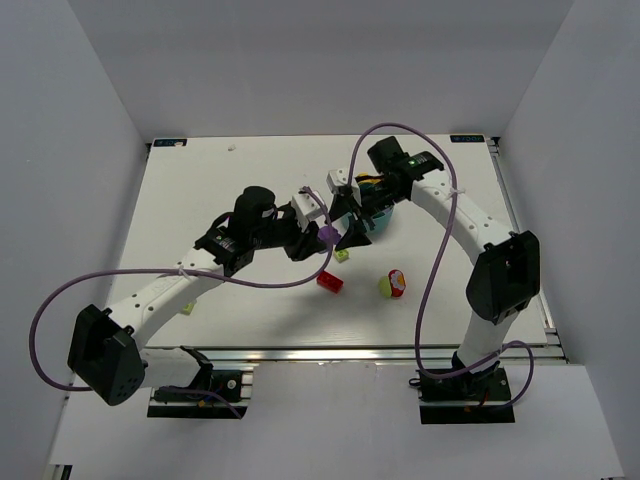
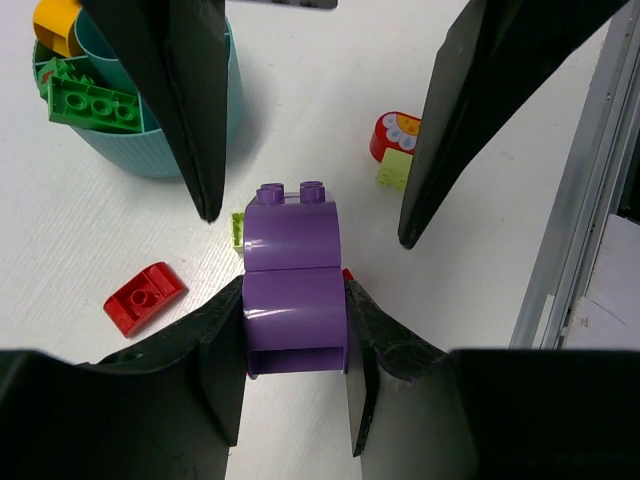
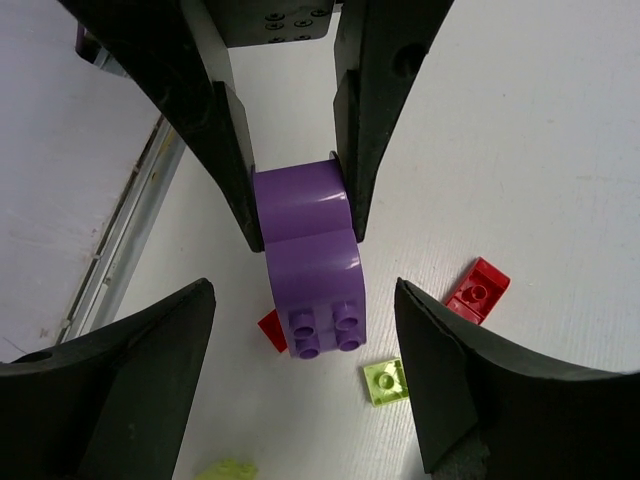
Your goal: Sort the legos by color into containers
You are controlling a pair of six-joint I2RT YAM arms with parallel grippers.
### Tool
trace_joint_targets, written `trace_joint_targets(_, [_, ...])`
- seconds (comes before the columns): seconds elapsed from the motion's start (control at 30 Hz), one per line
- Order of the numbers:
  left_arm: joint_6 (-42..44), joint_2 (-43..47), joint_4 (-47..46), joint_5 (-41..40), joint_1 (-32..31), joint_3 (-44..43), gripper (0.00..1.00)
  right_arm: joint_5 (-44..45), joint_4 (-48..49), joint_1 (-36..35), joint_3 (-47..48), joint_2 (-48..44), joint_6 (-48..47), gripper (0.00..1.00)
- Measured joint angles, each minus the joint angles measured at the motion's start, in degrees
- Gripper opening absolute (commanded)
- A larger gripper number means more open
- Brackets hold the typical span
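My left gripper (image 2: 295, 305) is shut on a purple lego (image 2: 292, 270), two stacked curved bricks held above the table; it also shows in the right wrist view (image 3: 310, 260). My right gripper (image 3: 305, 295) is open, its fingers on either side of the brick's studded end, not touching it. In the top view the two grippers meet at mid-table, left (image 1: 316, 234), right (image 1: 349, 231). The teal bowl (image 2: 150, 150) holds a green lego (image 2: 95, 105) and a yellow one (image 2: 55, 20); the right arm mostly hides it from above (image 1: 385, 215).
On the table lie a red lego (image 2: 145, 297), a lime plate (image 3: 385, 380), another red lego (image 1: 330, 281), and a red flower piece (image 2: 395, 135) with a lime brick (image 2: 393, 172). A pale lime brick (image 1: 187, 308) lies by the left arm.
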State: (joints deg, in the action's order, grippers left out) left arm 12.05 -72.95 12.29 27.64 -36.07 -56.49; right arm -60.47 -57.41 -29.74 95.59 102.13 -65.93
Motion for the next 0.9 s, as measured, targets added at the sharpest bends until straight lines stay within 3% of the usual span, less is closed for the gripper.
trace_joint_targets(0.53, [0.15,0.79,-1.18,-0.48,-0.35,2.4,0.0,-0.35,0.59,-0.87,0.0,0.72,1.01,0.48])
trace_joint_targets(0.67, [0.13,1.51,-1.25,-0.72,-0.44,2.69,0.0,-0.44,0.7,-0.87,0.0,0.72,1.03,0.49])
trace_joint_targets(0.73, [0.11,1.81,-1.62,-0.9,-0.44,2.75,0.0,-0.61,0.68,-0.87,0.0,0.79,1.2,0.6])
trace_joint_targets(0.83, [0.11,2.34,-2.21,-1.18,-0.44,2.91,0.0,-0.68,0.9,-0.87,0.0,1.09,1.49,0.65])
trace_joint_targets(0.9, [0.11,2.58,-2.47,-1.33,-0.46,2.97,0.0,-0.7,1.16,-0.87,0.0,1.36,1.79,0.62])
